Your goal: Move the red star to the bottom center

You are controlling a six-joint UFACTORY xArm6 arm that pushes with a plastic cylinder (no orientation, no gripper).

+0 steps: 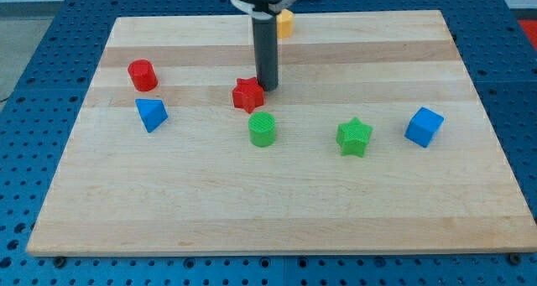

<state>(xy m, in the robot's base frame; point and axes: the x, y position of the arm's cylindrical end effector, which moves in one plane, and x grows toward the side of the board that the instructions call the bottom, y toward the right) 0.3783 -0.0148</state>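
Camera view: my tip (268, 87) touches red star (247, 95); green cylinder (262, 129) just below.

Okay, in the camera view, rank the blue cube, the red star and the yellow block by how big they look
1. blue cube, largest, though it may be nearer the camera.
2. red star, somewhat smaller; my tip is at its upper right.
3. yellow block, smallest, but partly hidden behind the rod, so unsure.

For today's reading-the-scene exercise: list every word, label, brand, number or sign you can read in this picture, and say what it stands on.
None: no readable text anywhere.
The wooden board is bare wood.
The red star, green star and blue cube carry no markings.
My tip, just right of the red star, is plain dark.
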